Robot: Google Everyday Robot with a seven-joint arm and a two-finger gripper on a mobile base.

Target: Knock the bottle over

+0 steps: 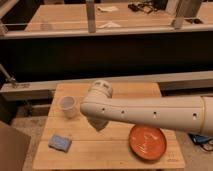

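A white paper cup stands near the wooden bench's left edge. A blue sponge lies toward the front left, and an orange plate rests front right.
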